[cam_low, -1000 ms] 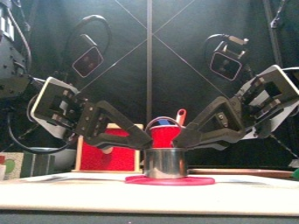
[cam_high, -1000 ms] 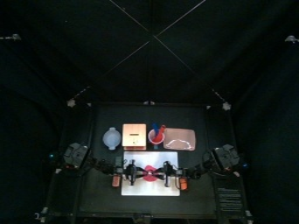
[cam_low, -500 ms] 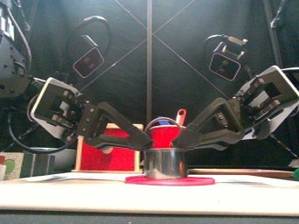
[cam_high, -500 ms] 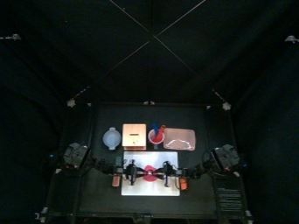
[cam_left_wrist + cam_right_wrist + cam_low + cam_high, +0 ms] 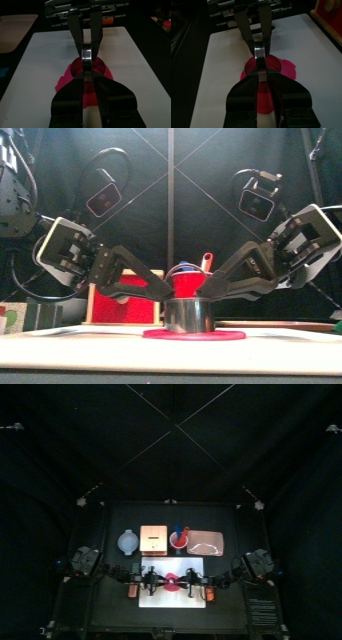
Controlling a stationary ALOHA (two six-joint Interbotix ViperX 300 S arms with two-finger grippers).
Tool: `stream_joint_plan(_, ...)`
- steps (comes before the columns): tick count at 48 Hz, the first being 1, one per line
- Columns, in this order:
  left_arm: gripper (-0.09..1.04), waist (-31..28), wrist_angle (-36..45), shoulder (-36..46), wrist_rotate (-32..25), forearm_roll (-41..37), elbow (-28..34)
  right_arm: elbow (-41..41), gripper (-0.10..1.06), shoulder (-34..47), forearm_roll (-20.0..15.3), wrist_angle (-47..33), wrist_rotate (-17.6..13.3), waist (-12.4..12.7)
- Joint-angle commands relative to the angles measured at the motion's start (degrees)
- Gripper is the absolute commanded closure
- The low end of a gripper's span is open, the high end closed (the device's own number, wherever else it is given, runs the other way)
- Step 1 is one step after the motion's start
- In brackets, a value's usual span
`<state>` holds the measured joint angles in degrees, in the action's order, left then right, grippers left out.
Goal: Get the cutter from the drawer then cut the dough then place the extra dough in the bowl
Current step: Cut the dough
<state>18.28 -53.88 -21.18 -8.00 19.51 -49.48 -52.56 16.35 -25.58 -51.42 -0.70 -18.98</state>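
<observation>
Cutter [image 5: 189, 314] stands upright on dough [image 5: 227, 334] (pink disc).

2 black arms [image 5: 127, 263], pale, possibly silver, cross-plates [image 5: 54, 240]

The black table [image 5: 234, 612] is carrying a white cutting board [image 5: 174, 598] near its front edge. Behind the board, a blue-grey bowl [image 5: 128, 541], a wooden box [image 5: 154, 536], a red cup [image 5: 179, 538] and a pink tray [image 5: 210, 542] are sitting in a row.
</observation>
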Motion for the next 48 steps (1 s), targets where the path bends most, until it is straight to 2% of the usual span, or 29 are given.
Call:
stream_joint_plan(1,0.42,0.18,2.29,0.53,0.09,-0.09,0.53,0.53,0.53,-1.05,-0.97,2.55,-0.35,0.35)
stream_joint_plan(10,0.42,0.18,3.78,1.93,-0.09,-0.18,0.53,0.18,0.53,-1.05,-3.25,6.94,-0.26,0.53)
stream_joint_plan(34,0.42,0.00,5.71,2.99,-0.18,-0.09,0.97,-0.44,0.54,-1.05,-3.34,13.45,-0.35,0.35)
stream_joint_plan(48,0.43,0.00,6.33,3.78,-0.26,-0.18,1.05,-0.97,0.54,-0.97,-3.34,14.06,-0.35,0.35)
